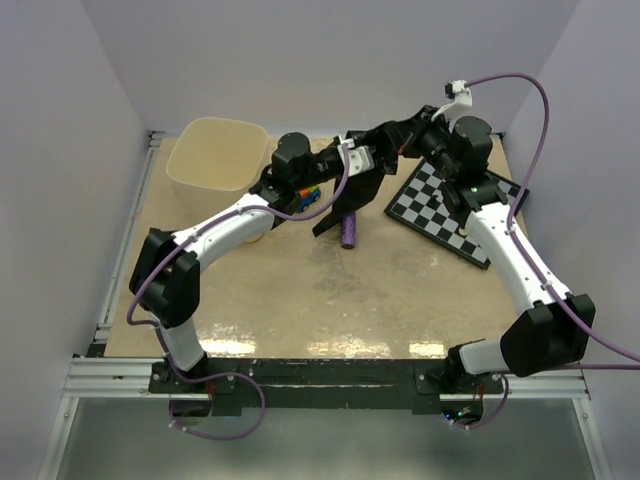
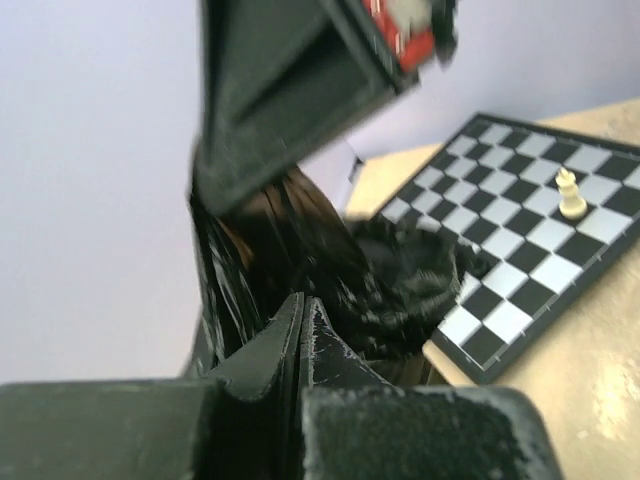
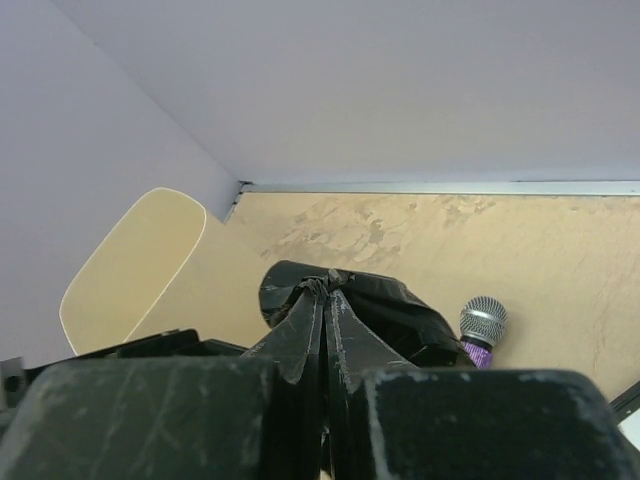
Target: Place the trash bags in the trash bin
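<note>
A dark, glossy trash bag (image 1: 348,200) hangs above the table between my two grippers, its lower end near the table top. The left gripper (image 1: 352,170) is shut, with crinkled film (image 2: 340,265) bunched right at its tips (image 2: 300,302). The right gripper (image 1: 385,148) is shut on a twisted corner of the bag (image 3: 385,305), pinched at its tips (image 3: 328,287). The cream trash bin (image 1: 215,155) stands at the back left, left of both grippers, with its open mouth (image 3: 135,260) showing in the right wrist view.
A purple microphone (image 1: 349,232) with a silver head (image 3: 483,322) lies under the hanging bag. A black-and-white chessboard (image 1: 455,205) lies at the back right, a white pawn (image 2: 570,195) standing on it. Walls close in the back and both sides.
</note>
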`<state>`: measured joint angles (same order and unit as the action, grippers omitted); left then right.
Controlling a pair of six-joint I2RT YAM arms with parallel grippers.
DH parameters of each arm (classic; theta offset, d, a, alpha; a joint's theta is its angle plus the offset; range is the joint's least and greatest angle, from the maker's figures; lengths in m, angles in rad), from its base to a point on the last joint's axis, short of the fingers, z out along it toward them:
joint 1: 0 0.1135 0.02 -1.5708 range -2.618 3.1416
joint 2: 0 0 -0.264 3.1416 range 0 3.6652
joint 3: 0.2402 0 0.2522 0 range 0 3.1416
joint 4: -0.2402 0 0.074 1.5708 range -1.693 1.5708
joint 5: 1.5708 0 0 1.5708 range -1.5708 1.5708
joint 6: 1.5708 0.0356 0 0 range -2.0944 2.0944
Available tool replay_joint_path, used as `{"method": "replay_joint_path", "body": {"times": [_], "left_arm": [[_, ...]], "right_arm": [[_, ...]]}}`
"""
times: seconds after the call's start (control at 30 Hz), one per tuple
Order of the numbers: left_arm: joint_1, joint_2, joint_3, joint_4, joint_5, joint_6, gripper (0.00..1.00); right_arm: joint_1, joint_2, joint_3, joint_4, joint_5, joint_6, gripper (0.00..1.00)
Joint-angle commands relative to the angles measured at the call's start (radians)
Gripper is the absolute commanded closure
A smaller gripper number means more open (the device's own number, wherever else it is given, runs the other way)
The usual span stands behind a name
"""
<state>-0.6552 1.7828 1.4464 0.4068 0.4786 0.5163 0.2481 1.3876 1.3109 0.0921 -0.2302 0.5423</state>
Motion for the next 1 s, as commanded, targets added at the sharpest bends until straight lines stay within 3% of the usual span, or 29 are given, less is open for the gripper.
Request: {"method": "replay_joint_path", "body": {"times": [0.0, 0.3, 0.57, 0.77, 0.97], "left_arm": [[-0.003, -0.059, 0.028, 0.156, -0.014, 0.011, 1.00], [-0.006, 0.066, 0.192, 0.007, -0.081, 0.022, 1.00], [-0.011, 0.027, 0.069, 0.009, 0.046, 0.168, 0.99], [-0.012, -0.066, -0.018, -0.166, 0.127, 0.333, 0.97], [-0.011, -0.183, -0.079, -0.331, 0.159, 0.381, 0.97]], "right_arm": [[-0.001, -0.006, 0.027, 0.054, -0.014, 0.007, 1.00], [-0.001, -0.009, 0.025, 0.070, -0.087, -0.005, 1.00], [-0.007, -0.006, 0.059, 0.101, -0.092, 0.005, 1.00], [-0.027, 0.028, 0.119, 0.135, -0.092, 0.008, 1.00], [-0.046, 0.051, 0.154, 0.149, -0.089, -0.031, 1.00]]}}
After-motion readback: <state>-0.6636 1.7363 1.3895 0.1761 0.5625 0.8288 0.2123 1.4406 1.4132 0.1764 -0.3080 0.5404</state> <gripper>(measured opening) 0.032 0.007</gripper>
